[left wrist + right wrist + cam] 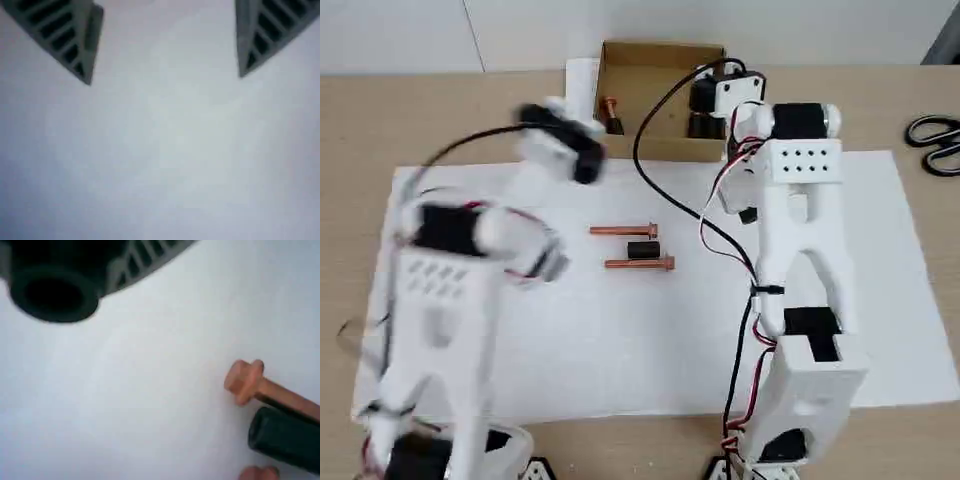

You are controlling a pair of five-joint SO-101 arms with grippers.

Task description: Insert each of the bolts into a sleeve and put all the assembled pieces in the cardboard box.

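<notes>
Sleeve-fitting looks to be the step in hand: one black sleeve sits clamped in the right gripper, up by the cardboard box, which already holds three assembled pieces. A far bolt, a near bolt and a spare sleeve between them lie on white paper. The left gripper hangs wide open and empty over the paper. Next, it probably must lift a bolt and align it with the bore. Scissors rest on the wooden table.

The bolts look like dull copper-toned metal, the sleeve matt black plastic. The paper is smooth and white, the box plain brown cardboard, the worktop pale wood grain.
</notes>
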